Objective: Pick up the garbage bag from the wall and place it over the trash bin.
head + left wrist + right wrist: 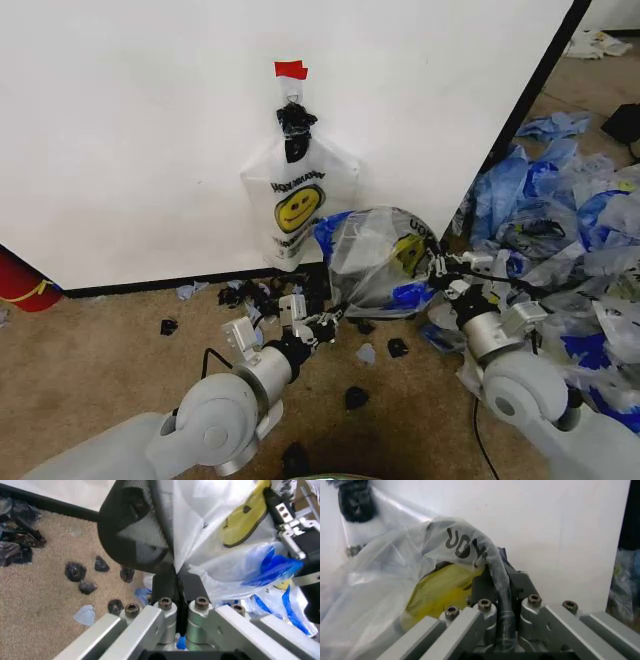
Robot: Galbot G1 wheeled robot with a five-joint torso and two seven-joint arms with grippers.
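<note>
Two grey arms are stretched forward low over the carpet. The left gripper (322,322) and right gripper (441,270) are clamped on the thin translucent garbage bag (378,258), held over the black wire-mesh trash bin (132,528), below the white wall (150,130).

The wall (150,150) stands at the far side, with another bag (295,200) hanging on it. In front of it, near its right end, the garbage bag (375,255) lies draped over the trash bin (132,528). The left gripper (322,325) sits at the bag's near left edge, the right gripper (448,272) at its right edge. A heap of bags (570,220) lies to the right.
</note>
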